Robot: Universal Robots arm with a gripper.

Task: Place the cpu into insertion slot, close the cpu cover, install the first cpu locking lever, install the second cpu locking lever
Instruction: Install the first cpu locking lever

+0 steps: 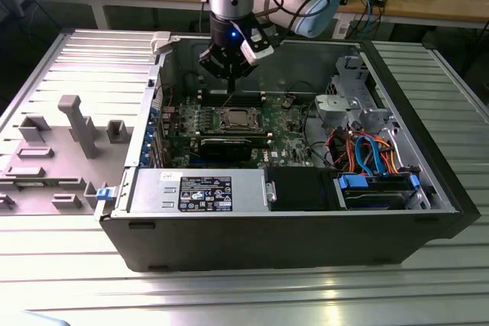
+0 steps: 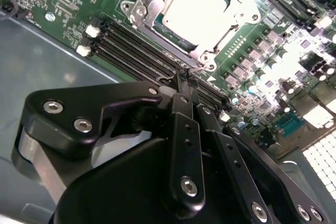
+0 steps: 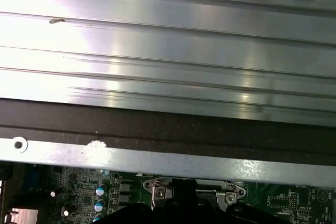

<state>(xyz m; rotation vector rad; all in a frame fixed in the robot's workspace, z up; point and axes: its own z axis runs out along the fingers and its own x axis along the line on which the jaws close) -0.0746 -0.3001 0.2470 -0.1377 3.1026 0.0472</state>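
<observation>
In the second wrist view the gripper (image 2: 185,76) hangs just above the long black memory slots (image 2: 137,50), beside the socket (image 2: 209,65), not touching the chip. Its two thin fingers are pressed together at the tips with nothing between them. The chip (image 2: 197,10) lies flat in the socket on the green board (image 2: 79,3), its pale metal top facing up toward the arm. It is square, so no side is the longer one. Its edges run parallel to the memory slots and, in the exterior view, line up with the walls of the open computer case (image 1: 267,242). The thin silvery cover frame (image 2: 149,14) lies down flat around the chip, which shows through its square window. In the exterior view the arm comes straight down into the case, which lies on its side on a ribbed metal table (image 1: 229,295), and the socket sits just in front of the fingertips, toward the camera.
</observation>
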